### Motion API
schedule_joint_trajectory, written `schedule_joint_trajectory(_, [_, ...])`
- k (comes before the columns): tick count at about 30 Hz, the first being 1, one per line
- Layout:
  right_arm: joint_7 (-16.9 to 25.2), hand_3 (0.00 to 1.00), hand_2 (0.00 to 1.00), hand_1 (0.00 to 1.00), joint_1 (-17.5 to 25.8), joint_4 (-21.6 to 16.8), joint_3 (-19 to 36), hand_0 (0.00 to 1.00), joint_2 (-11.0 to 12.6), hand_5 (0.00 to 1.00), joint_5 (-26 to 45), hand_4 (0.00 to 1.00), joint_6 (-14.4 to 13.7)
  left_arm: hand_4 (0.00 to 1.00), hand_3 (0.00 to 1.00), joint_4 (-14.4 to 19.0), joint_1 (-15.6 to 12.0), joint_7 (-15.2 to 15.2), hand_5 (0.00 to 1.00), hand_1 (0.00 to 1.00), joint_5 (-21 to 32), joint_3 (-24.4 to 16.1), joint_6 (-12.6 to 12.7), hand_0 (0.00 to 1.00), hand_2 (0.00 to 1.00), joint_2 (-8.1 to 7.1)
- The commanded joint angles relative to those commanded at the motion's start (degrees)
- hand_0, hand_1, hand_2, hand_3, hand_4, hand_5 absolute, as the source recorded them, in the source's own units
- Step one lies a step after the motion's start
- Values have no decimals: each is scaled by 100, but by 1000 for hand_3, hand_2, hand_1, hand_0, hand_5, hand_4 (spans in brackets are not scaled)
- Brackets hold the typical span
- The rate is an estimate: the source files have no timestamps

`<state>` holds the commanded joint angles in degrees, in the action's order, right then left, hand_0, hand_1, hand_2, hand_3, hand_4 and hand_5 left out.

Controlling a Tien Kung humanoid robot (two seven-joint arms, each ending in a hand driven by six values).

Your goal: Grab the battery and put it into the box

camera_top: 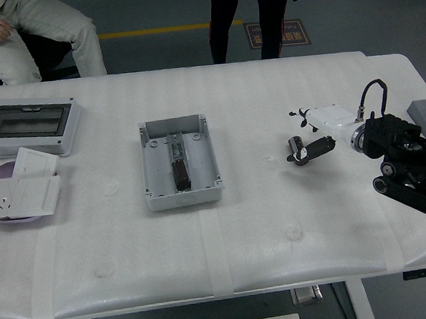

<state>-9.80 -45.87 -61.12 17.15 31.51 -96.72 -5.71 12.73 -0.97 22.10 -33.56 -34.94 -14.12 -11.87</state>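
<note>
Your right hand hovers near the table's right edge, fingers loose (holding nothing). One battery lies inside the box; another sits just beside your thumb.

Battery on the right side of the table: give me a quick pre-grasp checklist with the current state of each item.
1. Battery lies free on the table, nothing on top: ok.
2. Right hand empty, fingers spread: ok.
3. Hand close to the battery: ok; actual contact: cannot tell.
4. Box open on top: ok.
5. Free room in the box: cannot tell; a dark part already sits in its middle.
6. Path from battery to box free of other things: ok.
</note>
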Motion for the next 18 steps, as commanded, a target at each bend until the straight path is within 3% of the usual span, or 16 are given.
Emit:
schedule_joint_trajectory(7, [21, 881, 750, 615, -76, 306, -400, 851, -60, 597, 31, 991, 42, 655, 496, 1, 8, -26, 314, 584, 52, 34, -2, 381, 482, -10])
schedule_joint_trajectory(18, [5, 816, 745, 612, -97, 254, -535, 854, -20, 602, 48, 989, -58, 678, 492, -6, 42, -87, 349, 583, 188, 103, 36, 379, 480, -25])
